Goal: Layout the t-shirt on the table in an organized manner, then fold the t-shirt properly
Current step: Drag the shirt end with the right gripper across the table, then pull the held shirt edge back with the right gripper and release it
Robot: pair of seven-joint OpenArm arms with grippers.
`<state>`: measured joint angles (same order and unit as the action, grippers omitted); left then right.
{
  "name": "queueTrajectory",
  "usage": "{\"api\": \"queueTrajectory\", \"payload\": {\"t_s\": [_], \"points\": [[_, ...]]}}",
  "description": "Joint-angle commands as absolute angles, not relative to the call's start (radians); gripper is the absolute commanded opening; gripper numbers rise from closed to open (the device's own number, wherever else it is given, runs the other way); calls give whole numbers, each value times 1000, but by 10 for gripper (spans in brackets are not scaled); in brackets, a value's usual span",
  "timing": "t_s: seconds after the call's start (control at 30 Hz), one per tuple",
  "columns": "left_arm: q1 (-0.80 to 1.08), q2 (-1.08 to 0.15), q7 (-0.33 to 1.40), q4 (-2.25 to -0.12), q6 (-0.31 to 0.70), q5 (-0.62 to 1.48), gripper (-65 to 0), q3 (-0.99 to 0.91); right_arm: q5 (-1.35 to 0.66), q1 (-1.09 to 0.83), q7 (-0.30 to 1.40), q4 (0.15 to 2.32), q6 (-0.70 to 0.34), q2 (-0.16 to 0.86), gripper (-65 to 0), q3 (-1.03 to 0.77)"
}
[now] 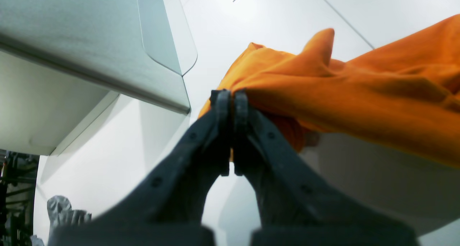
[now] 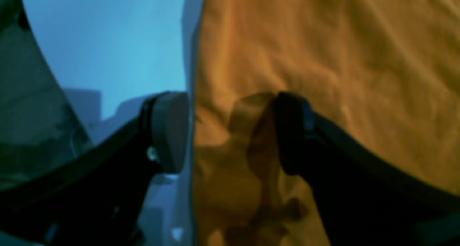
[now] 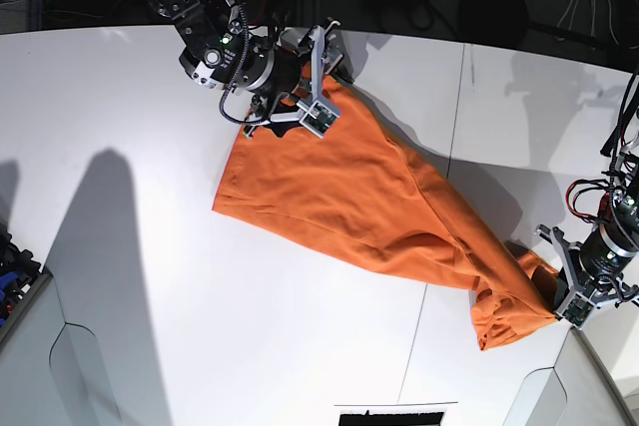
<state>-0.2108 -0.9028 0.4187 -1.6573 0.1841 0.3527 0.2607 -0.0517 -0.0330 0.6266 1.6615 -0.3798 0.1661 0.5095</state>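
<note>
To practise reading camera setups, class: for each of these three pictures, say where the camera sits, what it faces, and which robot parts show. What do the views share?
Left wrist: behind the left gripper, shut on the t-shirt, white table beyond.
Right wrist: behind the right gripper, fingers open astride the t-shirt edge.
Base: overhead, facing down on the table; both arms show, right gripper, left gripper.
Shared: the orange t-shirt appears in all three.
</note>
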Motion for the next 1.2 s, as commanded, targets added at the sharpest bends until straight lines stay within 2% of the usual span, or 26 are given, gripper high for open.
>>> {"api": "queueTrajectory", "payload": {"t_s": [0.0,0.07,0.1,0.23,0.33,0.37,0.67,0.8,0.93,1.17], "points": [[-232,-923,398,-1667,169,348,-650,246,-40,-23,639,1642,-376,166,-282,510],[-232,-923,398,-1667,169,348,-650,246,-35,-20,633,1602,-372,166,-288,510],[-232,-923,398,-1667,169,348,-650,246,-23,-19,627,1589,-363,166,-315,510],[-232,-922,397,-1667,169,349,-650,246,39,-17,603,1578,-301,166,-518,510],[-232,-921,397,-1667,169,360,-650,246,72,2,570,1578,-279,166,-633,510],[-232,-919,397,-1667,169,359,-650,246,78,13,562,1578,-280,166,-650,510],[-237,-927,393,-1642,168,285,-650,246,-21,116,557,1623,-324,162,-650,510],[-249,-980,411,-1584,156,280,-650,242,-173,118,561,1699,-448,146,-650,511],[-249,-1027,465,-1579,59,281,-650,211,-367,118,589,1756,-547,146,-650,520],[-246,-1044,557,-1579,95,362,-650,175,-398,99,678,1760,-556,133,-650,550]]}}
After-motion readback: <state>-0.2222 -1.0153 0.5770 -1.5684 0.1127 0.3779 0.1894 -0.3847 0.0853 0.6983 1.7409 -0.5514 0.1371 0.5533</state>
